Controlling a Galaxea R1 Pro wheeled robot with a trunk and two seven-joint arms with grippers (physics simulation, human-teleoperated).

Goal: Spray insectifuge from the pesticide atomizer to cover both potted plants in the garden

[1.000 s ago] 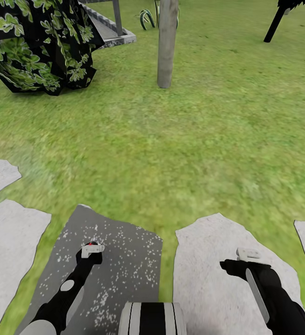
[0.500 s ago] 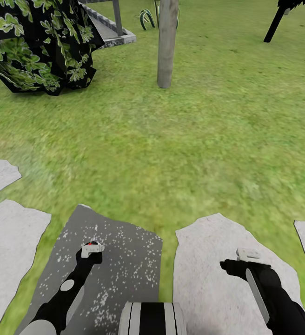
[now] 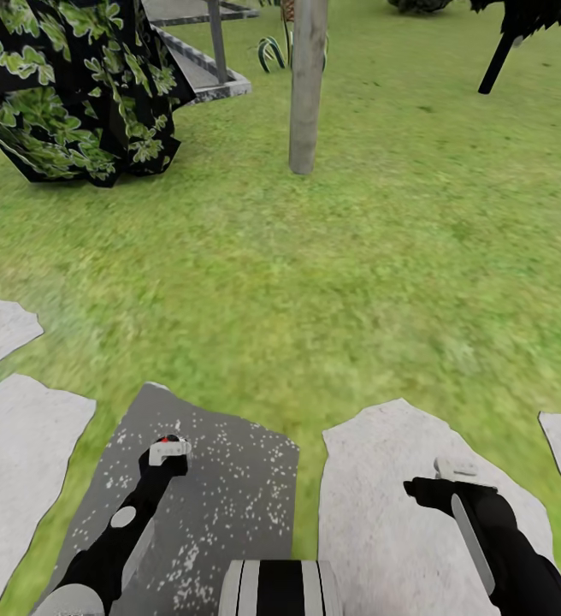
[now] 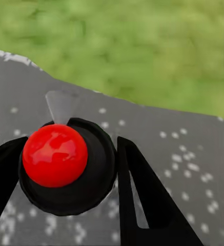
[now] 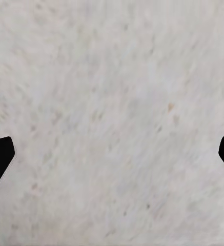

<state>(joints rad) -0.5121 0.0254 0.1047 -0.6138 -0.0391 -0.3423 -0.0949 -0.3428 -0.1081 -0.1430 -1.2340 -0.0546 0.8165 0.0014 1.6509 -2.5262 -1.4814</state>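
Note:
My left gripper (image 3: 169,448) is shut on the pesticide atomizer (image 4: 55,154). In the left wrist view I see the atomizer end-on, as a round dark body with a red knob, and black fingers (image 4: 137,189) press on both sides. It hangs low over a dark speckled stepping stone (image 3: 221,479) of the garden lawn (image 3: 315,257). My right gripper (image 3: 456,467) stands open over a pale stepping stone (image 5: 112,77), with nothing between its fingers. The potted plants are almost wholly out of view.
A grey post (image 3: 306,85) stands ahead on the grass. A large dark leafy bush (image 3: 67,94) is at the far left beside a grey framed platform (image 3: 208,64). A spiky plant (image 3: 270,51) and a black leaning trunk (image 3: 496,62) lie farther off. More pale stones (image 3: 15,462) flank me.
The whole view has shifted downward a little, so the camera has tilted or moved. The left gripper with the atomizer sits slightly higher over the dark stone. The right arm is unchanged.

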